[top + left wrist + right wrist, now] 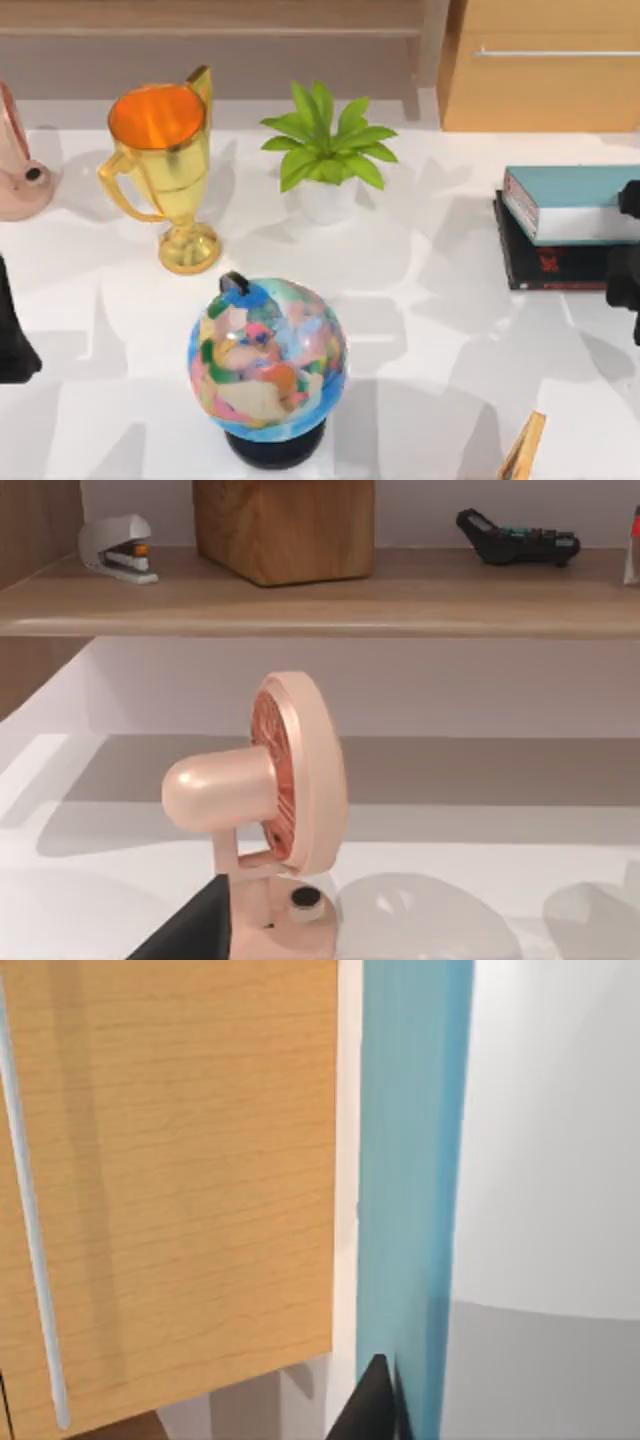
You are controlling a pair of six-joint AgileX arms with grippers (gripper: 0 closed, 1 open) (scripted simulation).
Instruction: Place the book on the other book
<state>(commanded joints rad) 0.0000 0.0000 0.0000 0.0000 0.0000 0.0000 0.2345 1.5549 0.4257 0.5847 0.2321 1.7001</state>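
Nearest us in the top view stands the globe (267,362) on its dark base, with a slanted wooden piece (524,448) at the near right edge. Our left gripper (14,340) sits parked at the left edge of the table; we cannot tell how its fingers stand. Our right gripper (627,270) is at the right edge, at the right end of the book (570,202), and we cannot tell whether its fingers are apart or clamped on the cover.

The teal book already lies flat on the other book (552,262), whose black cover with red lettering pokes out along the near side and left. We judge the placing step nearly finished: the next move calls for letting go cleanly, if the book is held at all, and drawing the arm away without dragging the upper book off the lower one.

Farther back on the glossy white table (420,290) are the gold trophy (167,160), a potted plant (327,155) and a pink desk fan (270,800) at the far left. Behind it runs a wooden shelf (400,595) with a stapler (120,548), a wooden block (284,525) and a calculator (517,537); a wood cabinet (540,65) stands at the far right
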